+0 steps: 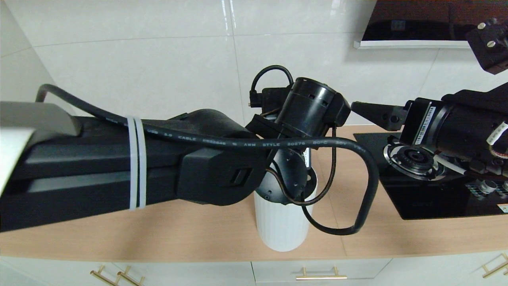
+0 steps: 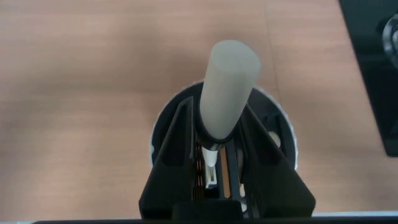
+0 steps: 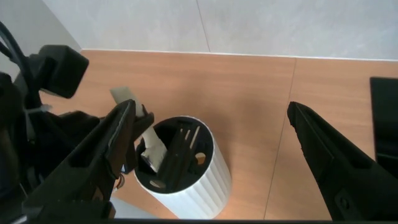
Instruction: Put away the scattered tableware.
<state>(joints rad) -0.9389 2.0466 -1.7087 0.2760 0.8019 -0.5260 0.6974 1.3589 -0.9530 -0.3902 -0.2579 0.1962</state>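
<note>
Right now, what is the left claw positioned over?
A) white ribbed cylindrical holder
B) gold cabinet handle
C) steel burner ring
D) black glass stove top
A: the left claw, shut on a pale round-handled utensil, sits directly above the open mouth of the white ribbed cylindrical holder.

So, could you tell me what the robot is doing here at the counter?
The left gripper is pointed down into the white ribbed holder on the wooden counter, its jaws shut on a pale-handled utensil that stands upright in the holder's mouth. The right gripper hovers beside it, nearer the hob, jaws open and holding nothing. The utensil has not been let go yet.
</note>
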